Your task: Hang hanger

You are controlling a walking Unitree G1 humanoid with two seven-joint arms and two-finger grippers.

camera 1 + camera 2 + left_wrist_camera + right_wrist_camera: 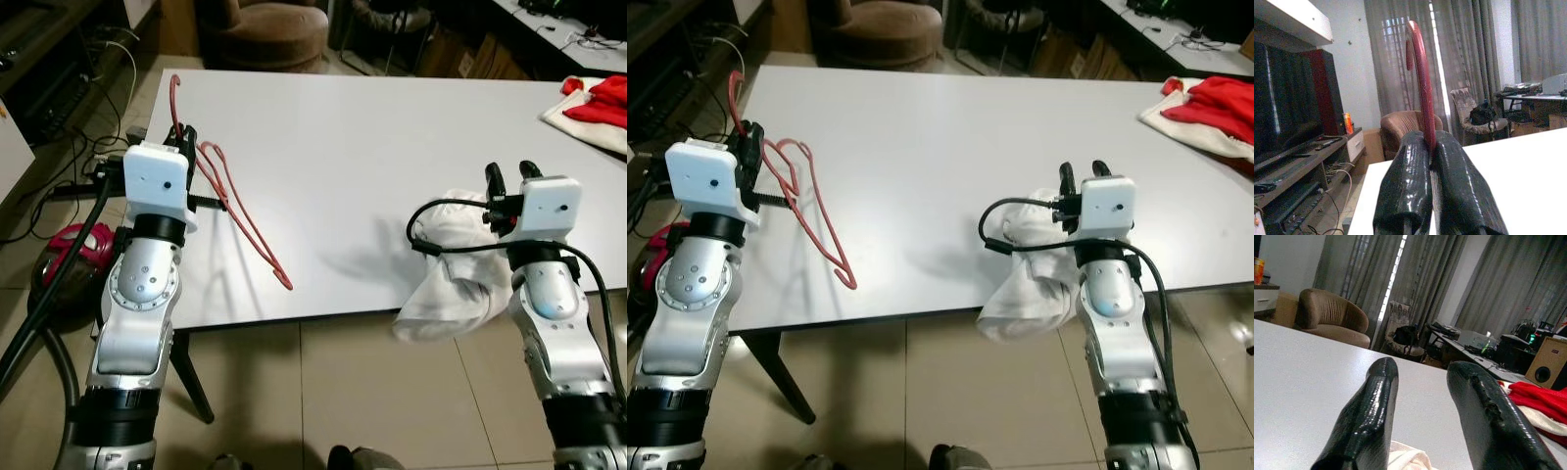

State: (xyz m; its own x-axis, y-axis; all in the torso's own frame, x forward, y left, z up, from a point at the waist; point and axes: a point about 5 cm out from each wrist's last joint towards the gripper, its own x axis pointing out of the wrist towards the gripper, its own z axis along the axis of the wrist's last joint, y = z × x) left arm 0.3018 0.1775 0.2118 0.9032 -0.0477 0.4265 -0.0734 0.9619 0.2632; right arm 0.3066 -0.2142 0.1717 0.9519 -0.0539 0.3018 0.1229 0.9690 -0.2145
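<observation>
Red hanger (235, 201) is held above our white table (392, 147), hook end pinched tight in our left gripper (1429, 147), likely so it can be hung. Right gripper (1422, 382) hovers over a white cloth (451, 284), fingers apart, empty.

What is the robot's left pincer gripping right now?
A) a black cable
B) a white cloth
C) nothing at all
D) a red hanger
D: the left pincer is shut on the red hanger, whose hook sticks up between the black fingers, while the white cloth lies under the open right pincer.
</observation>
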